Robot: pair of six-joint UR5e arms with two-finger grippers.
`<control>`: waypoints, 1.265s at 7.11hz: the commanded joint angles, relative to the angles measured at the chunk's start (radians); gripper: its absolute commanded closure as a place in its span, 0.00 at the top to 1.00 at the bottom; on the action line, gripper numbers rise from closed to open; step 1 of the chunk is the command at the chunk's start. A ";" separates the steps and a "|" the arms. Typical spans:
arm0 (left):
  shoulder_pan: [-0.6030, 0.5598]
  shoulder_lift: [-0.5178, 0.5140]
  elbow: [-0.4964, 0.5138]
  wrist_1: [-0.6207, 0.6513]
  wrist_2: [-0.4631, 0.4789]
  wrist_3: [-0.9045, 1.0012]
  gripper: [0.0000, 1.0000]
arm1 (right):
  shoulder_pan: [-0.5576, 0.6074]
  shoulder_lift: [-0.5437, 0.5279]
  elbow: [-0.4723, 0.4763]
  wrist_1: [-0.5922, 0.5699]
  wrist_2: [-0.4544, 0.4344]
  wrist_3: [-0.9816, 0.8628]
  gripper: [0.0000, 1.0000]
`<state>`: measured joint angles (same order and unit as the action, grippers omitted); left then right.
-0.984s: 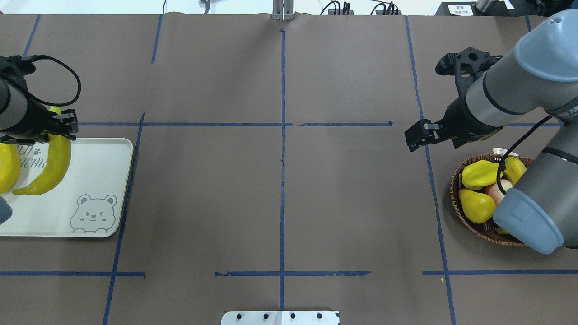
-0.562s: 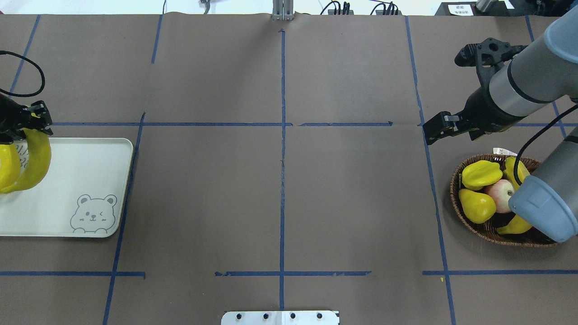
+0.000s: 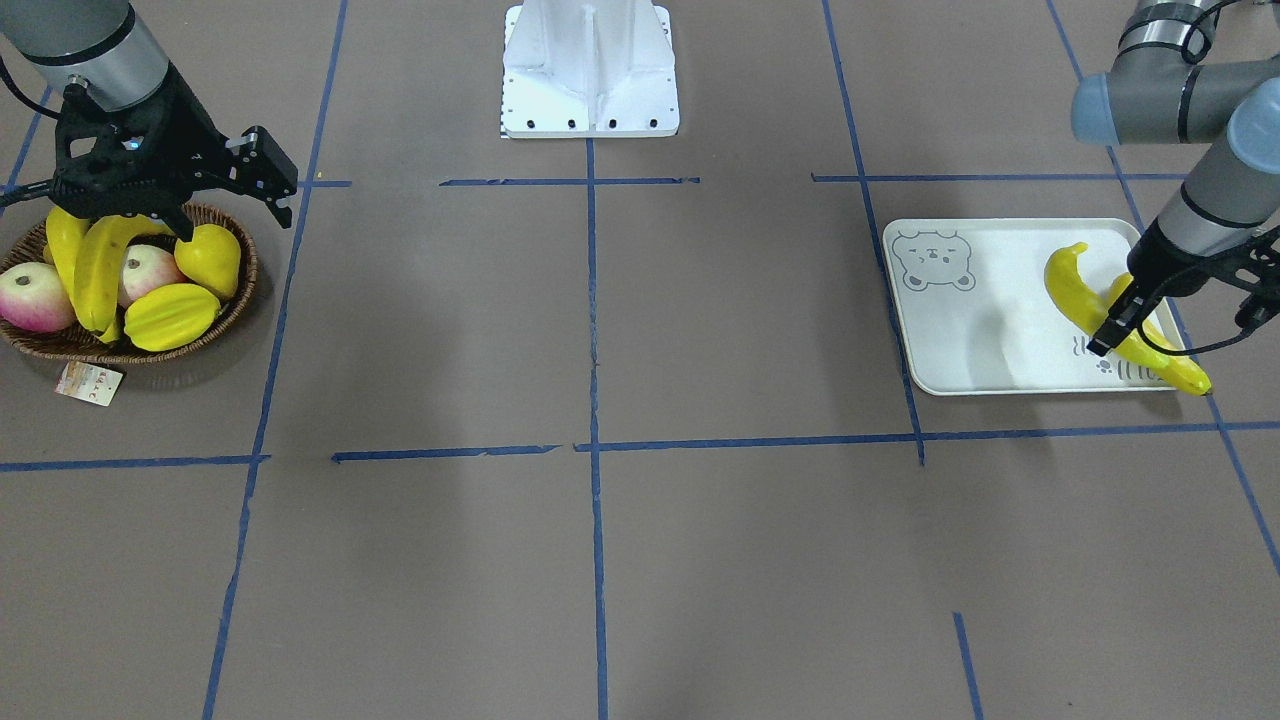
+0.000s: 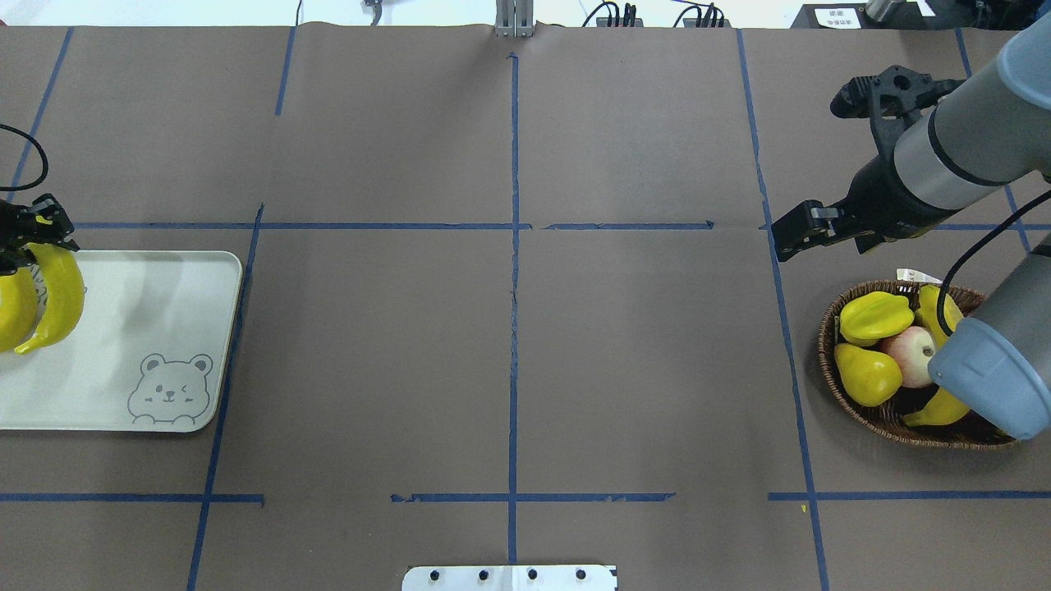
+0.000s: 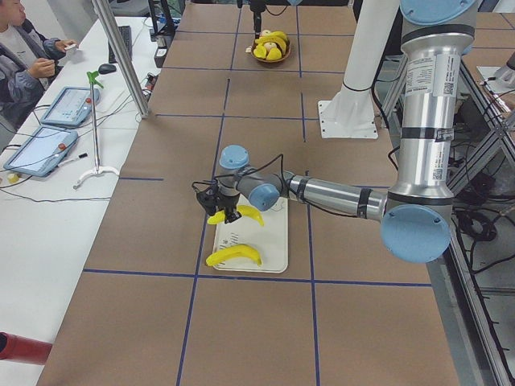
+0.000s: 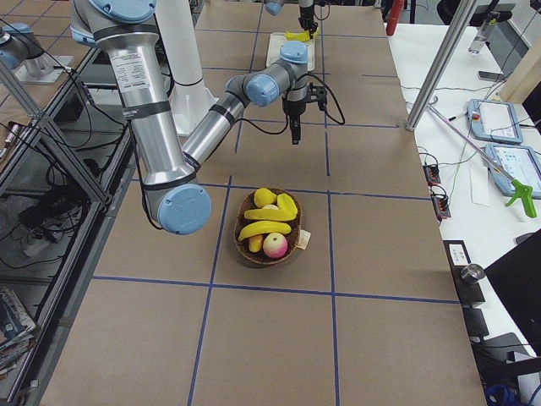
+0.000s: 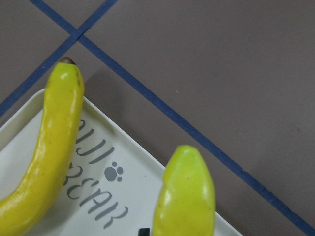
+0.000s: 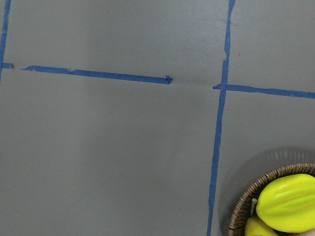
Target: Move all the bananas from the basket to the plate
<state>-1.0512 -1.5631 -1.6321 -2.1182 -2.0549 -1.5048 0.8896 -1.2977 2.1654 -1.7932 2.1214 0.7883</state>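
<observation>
Bananas (image 3: 95,265): two sit in the basket (image 3: 215,320) at the front view's upper left. One lies on the plate (image 3: 980,340) at right, where our left hand (image 3: 1118,318) pinches another, due for release. Our right hand (image 3: 235,205) hangs spread.

left gripper (image 4: 41,238) seemingly clamped, right gripper (image 3: 232,200) open
</observation>
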 commanded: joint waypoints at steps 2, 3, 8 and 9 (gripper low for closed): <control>-0.020 0.006 0.127 -0.141 0.001 -0.044 0.13 | 0.000 0.000 0.001 0.000 0.000 0.002 0.99; -0.021 0.008 0.130 -0.152 -0.002 -0.037 0.40 | 0.002 -0.002 0.010 -0.003 0.006 0.002 0.99; -0.110 -0.008 0.130 -0.169 -0.142 -0.028 1.00 | 0.003 -0.008 0.013 -0.009 0.009 0.002 0.99; -0.166 -0.009 0.076 -0.164 -0.219 -0.028 1.00 | 0.003 -0.026 0.013 -0.008 0.008 0.000 0.99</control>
<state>-1.1558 -1.5679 -1.5131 -2.2873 -2.1814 -1.5331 0.8923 -1.3088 2.1778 -1.8015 2.1305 0.7897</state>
